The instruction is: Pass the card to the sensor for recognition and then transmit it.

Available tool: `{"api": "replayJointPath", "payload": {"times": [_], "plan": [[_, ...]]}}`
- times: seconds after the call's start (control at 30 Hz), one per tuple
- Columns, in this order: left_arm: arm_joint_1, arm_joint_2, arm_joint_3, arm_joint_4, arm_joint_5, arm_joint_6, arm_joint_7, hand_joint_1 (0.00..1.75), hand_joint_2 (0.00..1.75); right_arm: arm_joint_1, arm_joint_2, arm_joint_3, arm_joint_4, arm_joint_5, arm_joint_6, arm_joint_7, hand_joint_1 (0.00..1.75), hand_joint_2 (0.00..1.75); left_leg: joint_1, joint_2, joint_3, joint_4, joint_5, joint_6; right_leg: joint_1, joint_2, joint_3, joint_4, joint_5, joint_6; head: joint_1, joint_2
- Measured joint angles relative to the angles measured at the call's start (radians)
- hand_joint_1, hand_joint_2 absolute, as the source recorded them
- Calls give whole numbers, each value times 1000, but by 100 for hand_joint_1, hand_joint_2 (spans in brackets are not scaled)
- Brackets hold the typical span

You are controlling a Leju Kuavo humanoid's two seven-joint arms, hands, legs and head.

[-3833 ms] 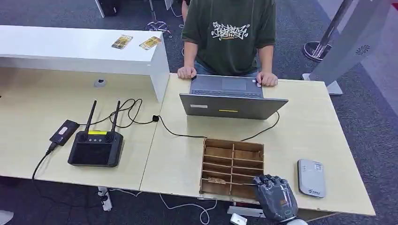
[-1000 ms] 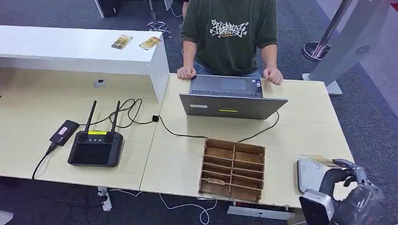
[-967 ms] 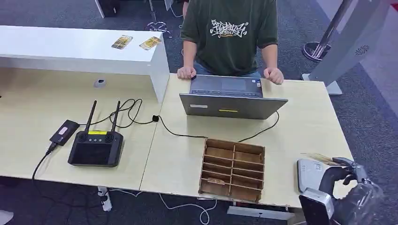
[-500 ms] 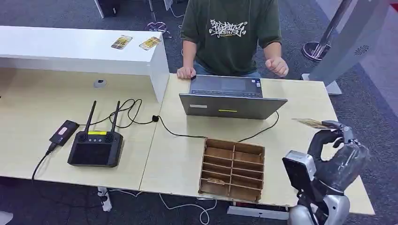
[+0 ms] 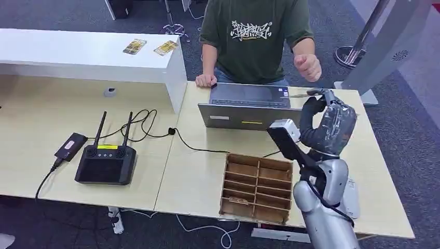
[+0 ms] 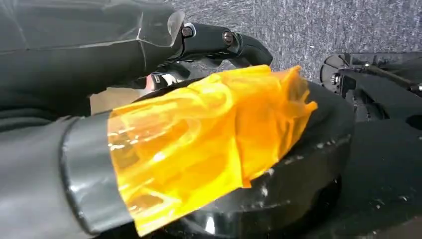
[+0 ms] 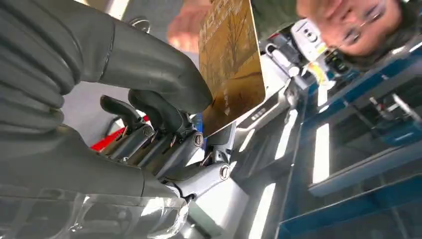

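Across the desk [image 5: 342,135] the person's hand [image 5: 309,66] waits raised, so I judge my right hand [image 5: 329,122], lifted over the laptop [image 5: 249,106], pinches the card [image 7: 231,62] flat between thumb and fingers for handover.

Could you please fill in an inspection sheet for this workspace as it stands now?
Surface: pale wood table.
Job's things: card pinched in right hand; sensor lies flat, partly behind the arm.
Clutter: wooden divider tray, laptop, antenna controller, two cards on white counter.
Hands: right hand raised toward person's hand; left hand hangs low.
Cables: black cable loops across table.
Surroundings: grey carpet; person behind laptop.
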Motion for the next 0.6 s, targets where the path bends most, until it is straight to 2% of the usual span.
{"api": "replayJointPath", "payload": {"times": [0.23, 0.6], "plan": [[-5, 2, -24, 0, -15, -6, 9, 0, 0, -144, 2, 48, 141, 21, 25, 52, 175, 175, 0, 0, 0, 0, 0, 0, 0, 0, 0, 0, 0, 0, 0, 0], [-17, 5, -52, -1, -41, -19, 20, 0, 0, -344, 27, 71, 402, 82, 60, 134, 175, 175, 0, -2, 0, 0, 1, 0, 0, -1, 0, 0, 1, 0, 0, 0]]}}
